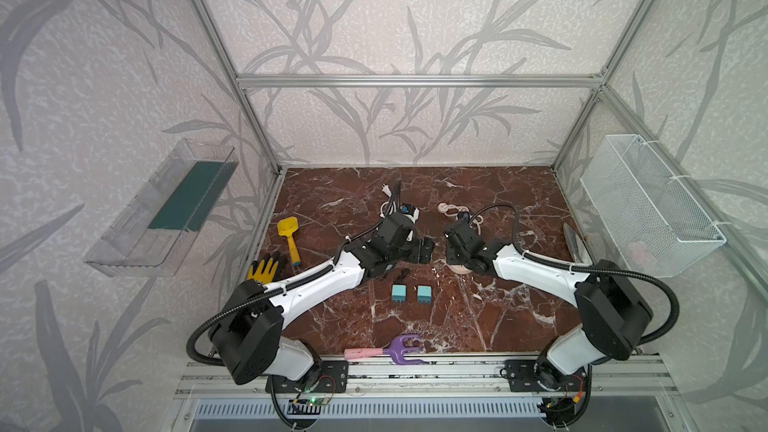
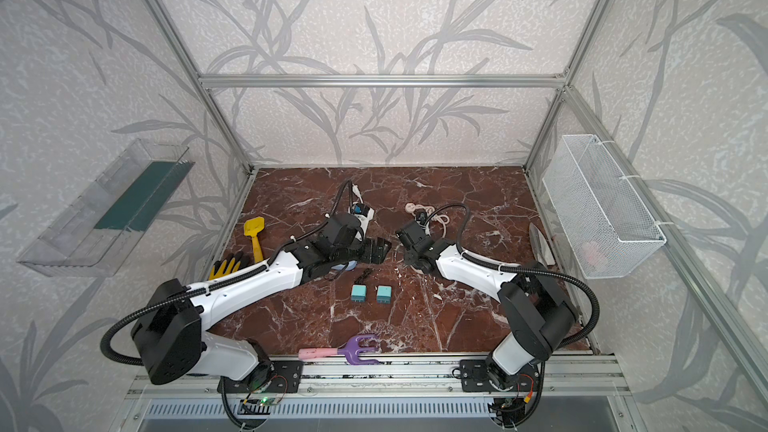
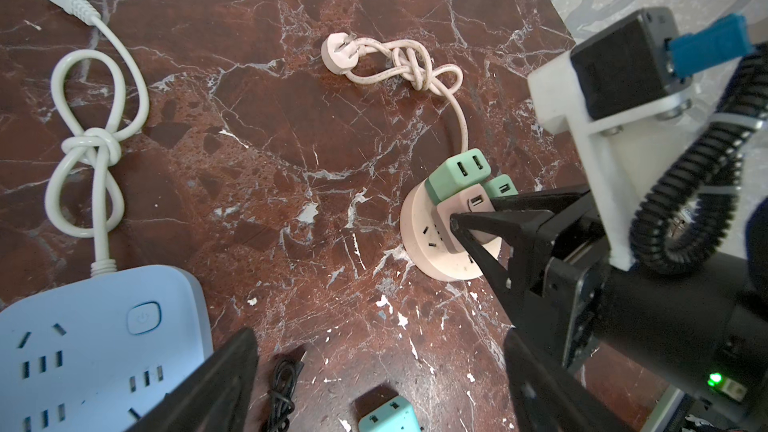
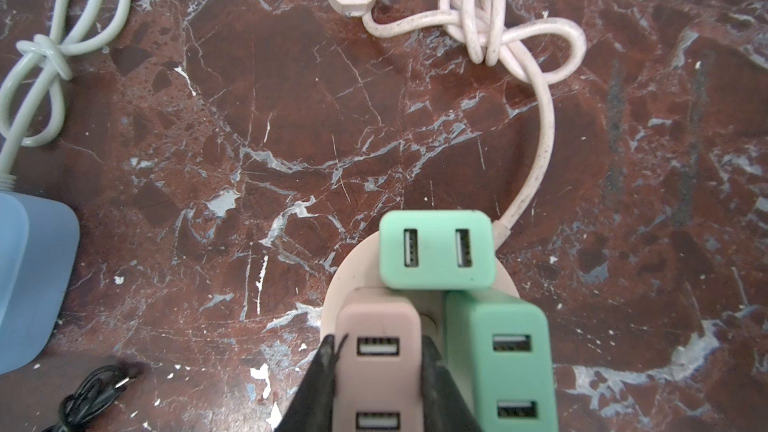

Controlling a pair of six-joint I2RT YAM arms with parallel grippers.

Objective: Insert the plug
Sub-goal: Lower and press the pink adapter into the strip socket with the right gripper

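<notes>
My right gripper (image 4: 378, 353) is shut on a pink USB plug (image 4: 378, 371), one finger on each of its sides. The plug stands on the round pink socket (image 4: 353, 284), beside two green plugs (image 4: 434, 249) (image 4: 503, 351) seated in it. How deep the pink plug sits is hidden. In the left wrist view the same grip shows on the pink plug (image 3: 446, 222) over the round socket (image 3: 428, 255). My left gripper (image 3: 378, 338) hangs open over bare table, with nothing between its fingers, above a teal plug (image 3: 388, 415) and next to a blue power strip (image 3: 95, 338).
Two teal plugs (image 1: 398, 293) (image 1: 424, 294) lie mid-table, with a coiled black cable (image 3: 284, 388) beside them. Knotted white cord (image 3: 91, 143) and pink cord (image 4: 478, 18) lie at the back. Yellow scoop (image 1: 288, 238), glove (image 1: 266, 270) and purple rake (image 1: 395, 349) are around the edges. A wire basket (image 1: 648, 205) hangs on the right.
</notes>
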